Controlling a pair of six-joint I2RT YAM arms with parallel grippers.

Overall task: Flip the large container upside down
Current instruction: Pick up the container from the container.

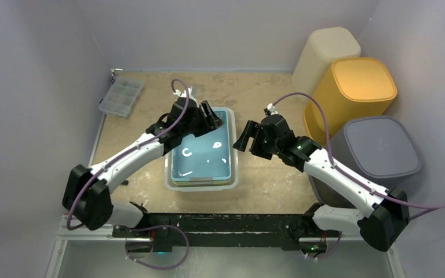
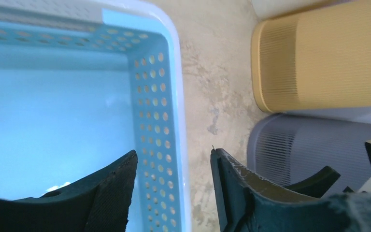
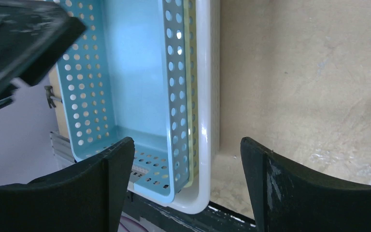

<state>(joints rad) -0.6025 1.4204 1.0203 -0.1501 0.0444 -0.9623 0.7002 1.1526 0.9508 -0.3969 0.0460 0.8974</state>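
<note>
Large container (image 1: 235, 171) (white basket, blue perforated basket (image 1: 200, 159) nested inside) seen upright at centre of table (image 1: 266, 92), open side up. Left gripper (image 2: 174, 191) about half open, fingers set astride container's right wall near far corner, nothing clamped. Right gripper (image 3: 187, 179) spread wide, nothing held, positioned just beside container's right rim. Yellow bin (image 1: 356, 90) and grey bin (image 1: 376, 147) stood at right.

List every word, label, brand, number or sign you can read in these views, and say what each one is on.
None: no text is readable in any view.
The nested baskets carry only white glare on the floor, not print.
The yellow bin, grey bin, cream bin and clear organiser box show no labels on the sides in view.
</note>
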